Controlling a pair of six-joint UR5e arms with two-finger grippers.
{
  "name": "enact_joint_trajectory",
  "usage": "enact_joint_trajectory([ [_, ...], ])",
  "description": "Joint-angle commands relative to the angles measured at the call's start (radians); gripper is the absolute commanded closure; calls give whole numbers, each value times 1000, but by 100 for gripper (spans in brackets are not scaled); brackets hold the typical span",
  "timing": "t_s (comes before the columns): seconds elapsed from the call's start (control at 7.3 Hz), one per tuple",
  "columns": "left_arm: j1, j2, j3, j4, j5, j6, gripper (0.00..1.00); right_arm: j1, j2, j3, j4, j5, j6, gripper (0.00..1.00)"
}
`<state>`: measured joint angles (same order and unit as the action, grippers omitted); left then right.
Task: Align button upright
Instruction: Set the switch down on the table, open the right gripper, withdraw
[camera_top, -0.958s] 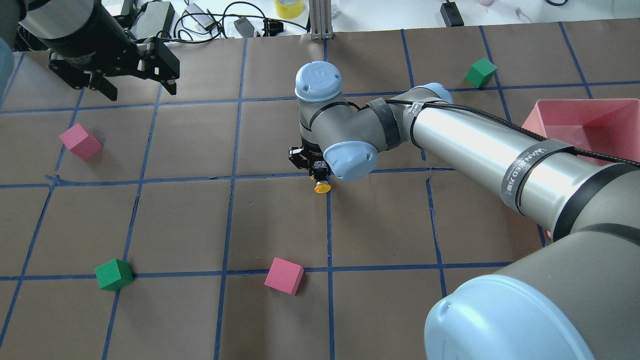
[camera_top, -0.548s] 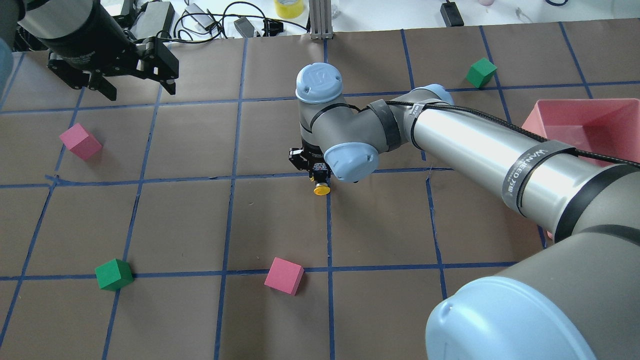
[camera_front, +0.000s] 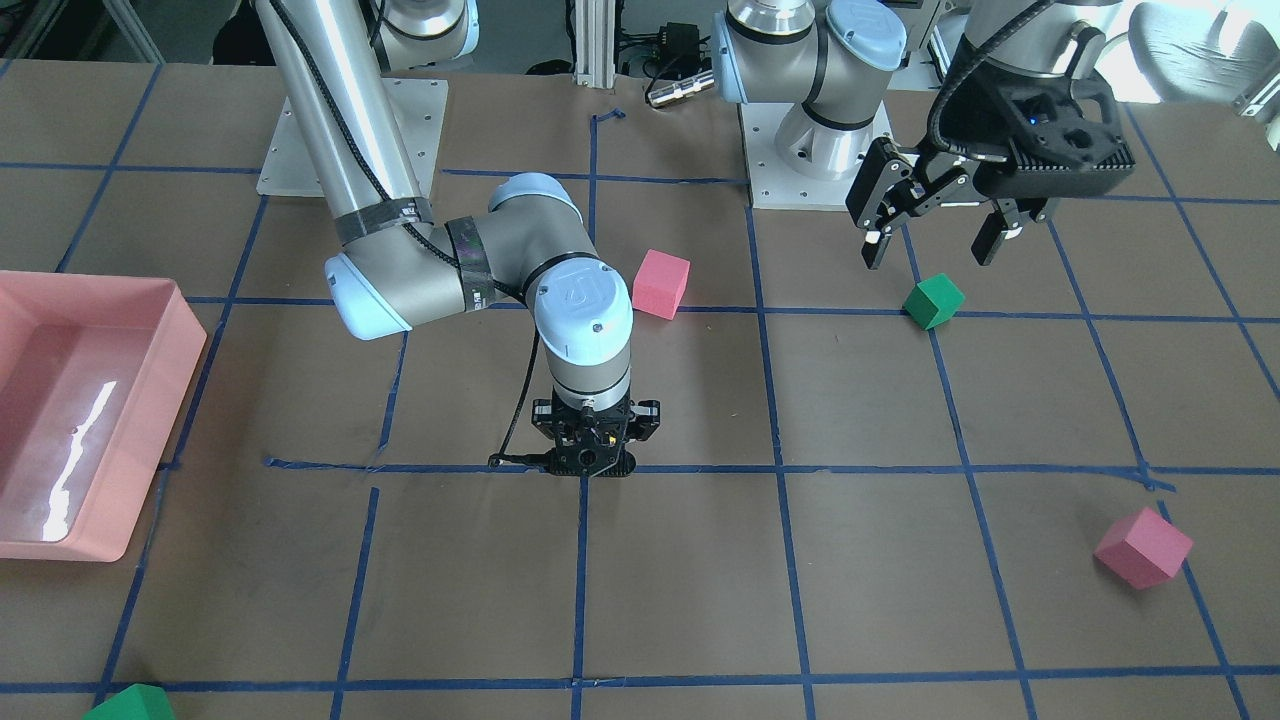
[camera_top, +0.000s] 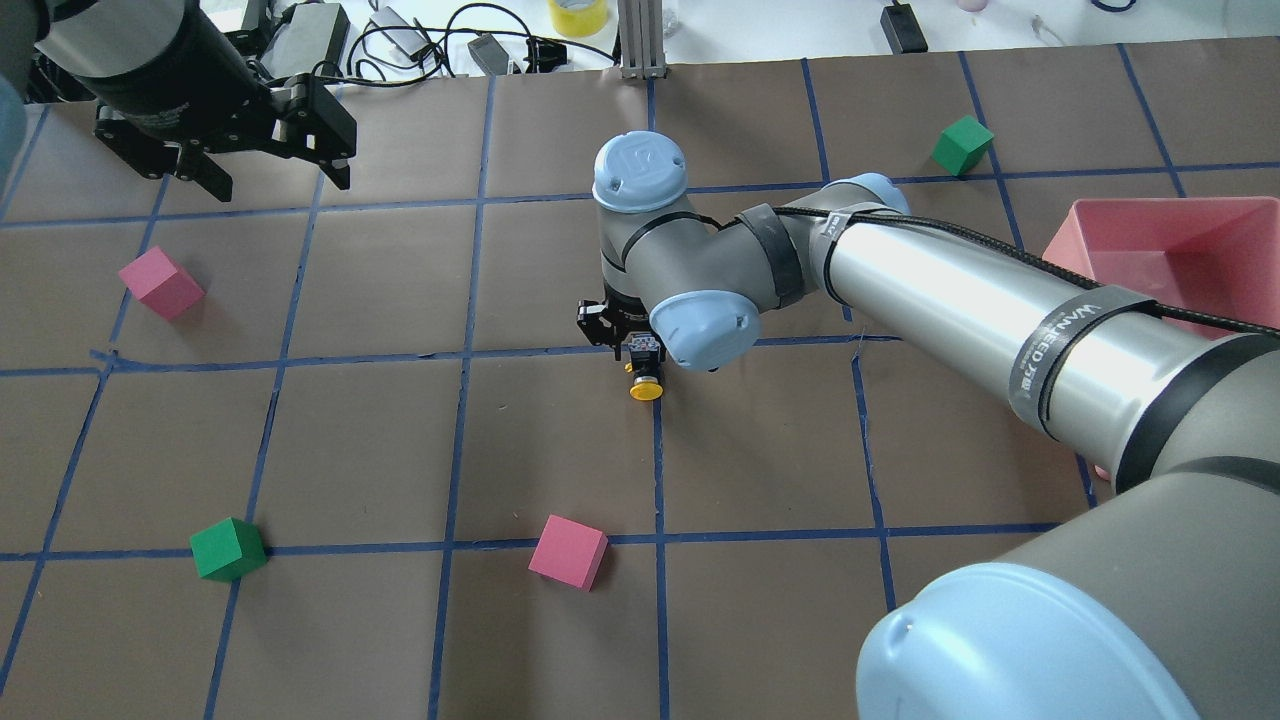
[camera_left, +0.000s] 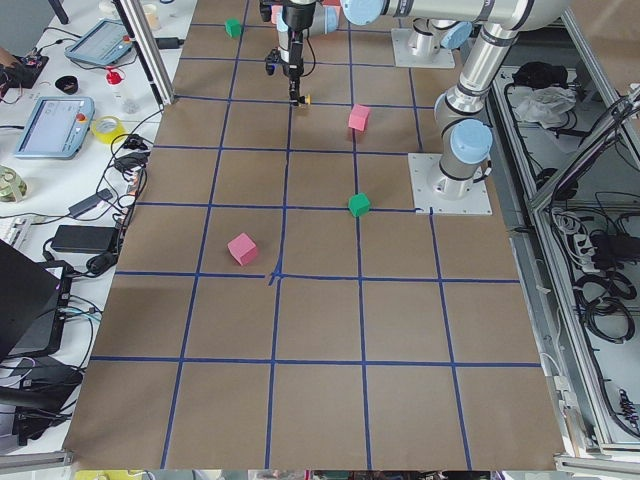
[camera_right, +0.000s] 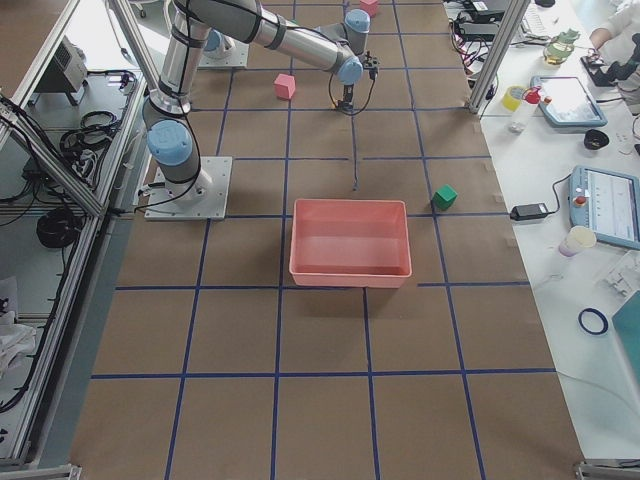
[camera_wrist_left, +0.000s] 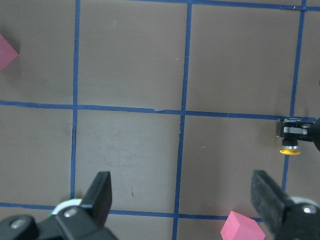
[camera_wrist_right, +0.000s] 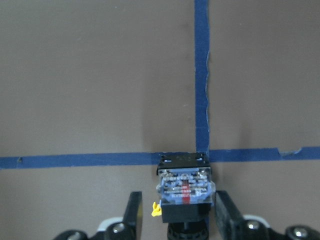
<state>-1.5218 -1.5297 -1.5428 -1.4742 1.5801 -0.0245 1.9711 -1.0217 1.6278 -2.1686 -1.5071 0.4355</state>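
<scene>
Brown paper ruled into squares by blue tape lines (camera_top: 380, 357) covers the table (camera_top: 760, 620), seen from above. At far left, the left gripper (camera_top: 283, 185) hangs over the back corner, spread wide and holding nothing. Near the left edge sits a pink foam cube (camera_top: 160, 283). Closer to the robot, a green foam cube (camera_top: 228, 549) rests on a tape line. A second pink foam cube (camera_top: 568, 552) lies left of centre on the same line.

At the centre, by a tape crossing, the right gripper (camera_top: 640, 358) points straight down, its fingers (camera_wrist_right: 134, 215) half open around the button (camera_top: 645, 390). The button lies sideways, not upright, with its yellow cap toward the robot and its terminal block away. Whether it touches the paper cannot be told. The right arm's wrist hides most of that gripper from above.

A second green foam cube (camera_top: 962, 144) sits toward the back right, and a pink bin (camera_top: 1160, 204) reaches the right edge. That makes two pink cubes, two green, one bin and one button. Every cube stands well apart from the button.
</scene>
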Motion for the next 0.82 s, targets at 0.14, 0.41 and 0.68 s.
enact_joint_trajectory([
  [0.14, 0, -1, 6, 0, 3, 0, 0, -3, -87, -22, 16, -17, -84, 0],
  [0.41, 0, -15, 18, 0, 8, 0, 0, -96, -194, -22, 143, -15, -138, 0],
  [0.68, 0, -33, 21, 8, 9, -3, 0, -292, -360, -29, 377, 28, -260, 0],
])
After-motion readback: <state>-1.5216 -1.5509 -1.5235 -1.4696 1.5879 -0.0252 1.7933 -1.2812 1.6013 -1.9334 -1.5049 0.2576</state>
